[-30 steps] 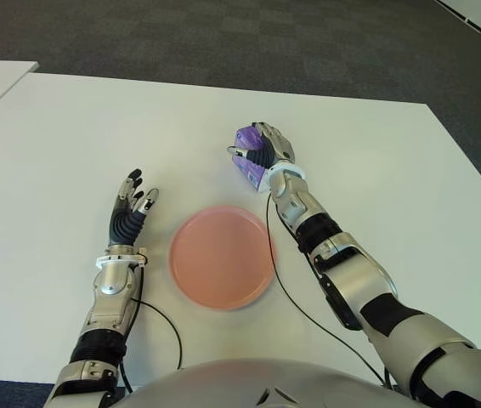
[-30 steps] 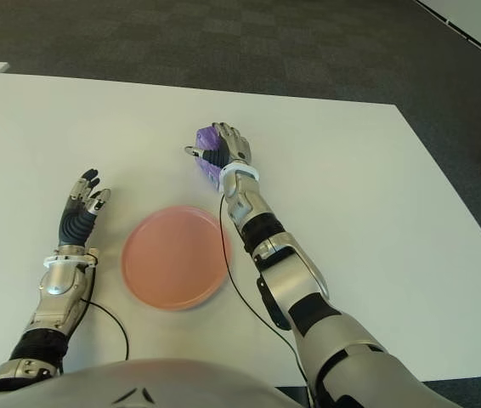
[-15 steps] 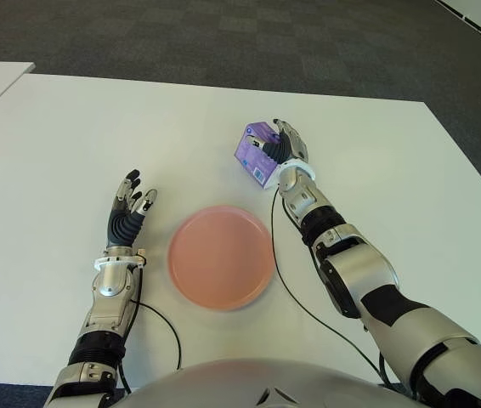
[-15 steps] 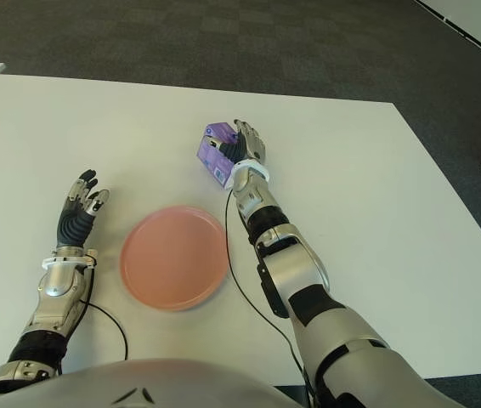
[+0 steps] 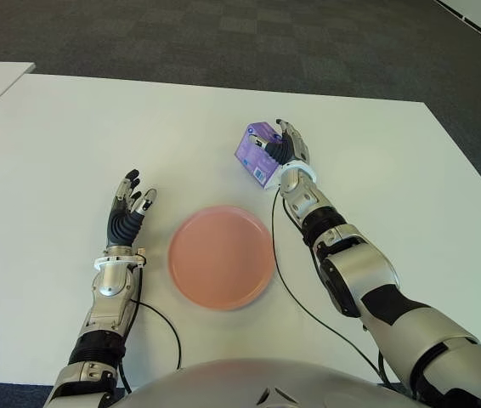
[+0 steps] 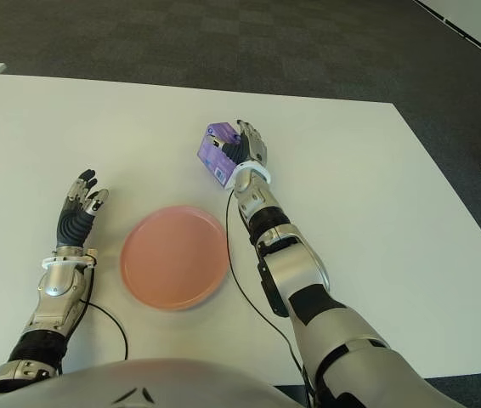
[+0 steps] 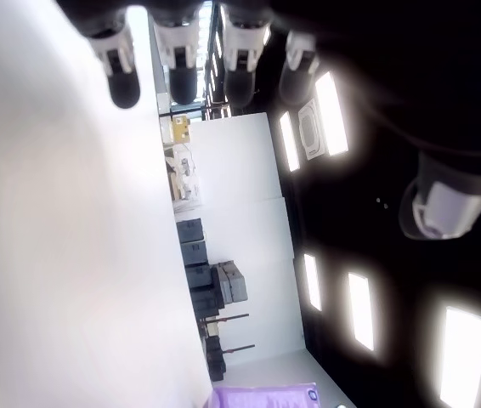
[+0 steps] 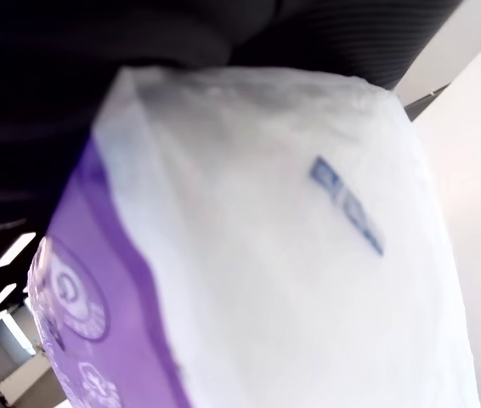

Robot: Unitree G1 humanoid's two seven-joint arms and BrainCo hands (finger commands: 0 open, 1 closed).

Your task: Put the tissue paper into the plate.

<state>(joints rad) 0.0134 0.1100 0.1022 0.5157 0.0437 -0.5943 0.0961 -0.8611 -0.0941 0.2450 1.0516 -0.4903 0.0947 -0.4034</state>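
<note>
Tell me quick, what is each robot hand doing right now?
Left hand: open, fingers spread, holding nothing, left of the pink plate.
Right hand: open, at the purple tissue pack, beyond the plate.

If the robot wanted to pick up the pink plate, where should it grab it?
Probably by the rim. The pink plate lies flat and shallow on the white table, so only its raised edge offers a hold. The open left hand shows beside its left edge, while the right hand is open at the purple tissue pack.
</note>
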